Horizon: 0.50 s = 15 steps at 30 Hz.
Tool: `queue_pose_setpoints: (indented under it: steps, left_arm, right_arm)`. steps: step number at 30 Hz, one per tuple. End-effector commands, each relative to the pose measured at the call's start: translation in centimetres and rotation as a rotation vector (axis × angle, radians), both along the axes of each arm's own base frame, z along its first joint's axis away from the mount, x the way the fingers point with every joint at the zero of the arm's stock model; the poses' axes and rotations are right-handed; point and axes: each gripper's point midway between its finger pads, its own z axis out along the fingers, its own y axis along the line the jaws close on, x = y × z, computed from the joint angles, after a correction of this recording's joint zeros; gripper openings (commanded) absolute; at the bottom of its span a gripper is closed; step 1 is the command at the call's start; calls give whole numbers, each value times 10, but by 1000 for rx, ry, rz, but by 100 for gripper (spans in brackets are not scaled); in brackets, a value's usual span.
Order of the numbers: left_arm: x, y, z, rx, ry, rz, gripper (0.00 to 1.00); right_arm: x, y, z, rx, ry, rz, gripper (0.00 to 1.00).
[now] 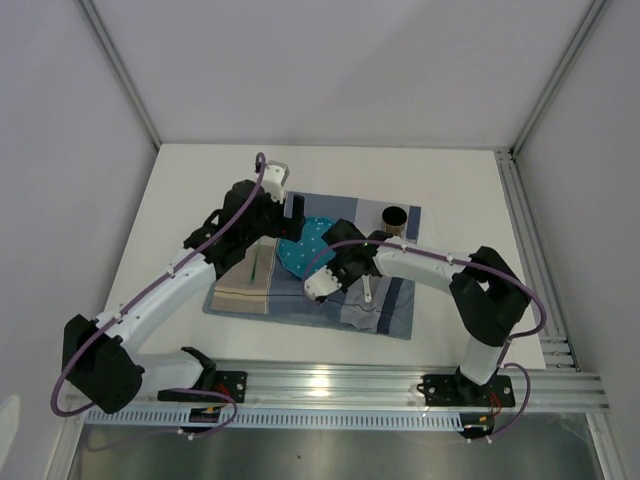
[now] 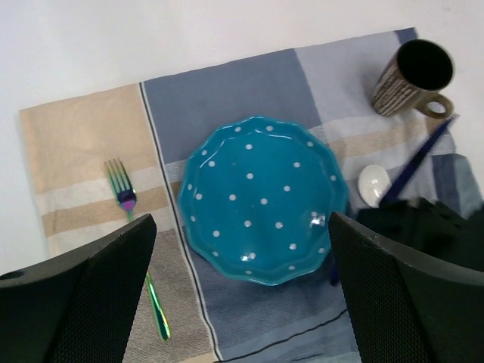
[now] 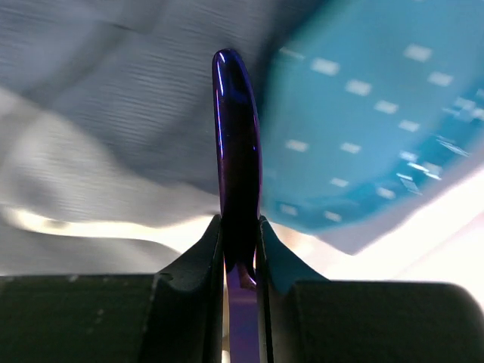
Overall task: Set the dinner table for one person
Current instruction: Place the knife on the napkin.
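Observation:
On the white dinner table [image 1: 200,190] lies a blue-and-beige checked placemat [image 1: 385,315]. A teal dotted plate [image 2: 263,198] sits at its middle, with an iridescent fork [image 2: 125,198] on one side and a white spoon on the other. A dark striped mug [image 2: 412,76] stands at a corner of the mat. My left gripper [image 2: 240,227] hovers open and empty above the plate. My right gripper [image 3: 238,223] is shut on a dark blue-purple utensil handle [image 3: 236,144], held low beside the plate's edge [image 3: 378,113].
Silver rails run along the table's near edge [image 1: 400,385] and right side [image 1: 525,230]. Grey walls enclose the back and sides. In the top view the two arms meet over the placemat; the right gripper [image 1: 338,262] is close to the left gripper [image 1: 290,218].

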Motion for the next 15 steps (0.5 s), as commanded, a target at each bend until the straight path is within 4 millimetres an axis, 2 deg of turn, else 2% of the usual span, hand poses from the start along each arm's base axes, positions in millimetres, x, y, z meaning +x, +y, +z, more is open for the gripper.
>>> queue_pose_setpoints:
  steps: [1, 5, 12, 14, 15]
  left_arm:
    - [-15, -17, 34, -107, -39, -55, 99]
    - [-23, -18, 49, -125, -63, -73, 99]
    - [-34, -10, 47, -121, -71, -66, 99]
    - [-36, -8, 48, -125, -76, -64, 99]
    - [-37, -8, 48, -129, -80, -64, 99]
  right_arm:
    - [46, 35, 47, 112, -141, 59, 0]
    - [52, 47, 39, 115, -111, 85, 0]
    - [19, 42, 6, 50, -16, 73, 0]
    - [17, 43, 10, 63, -11, 53, 0]
    - [19, 46, 20, 84, -21, 47, 0]
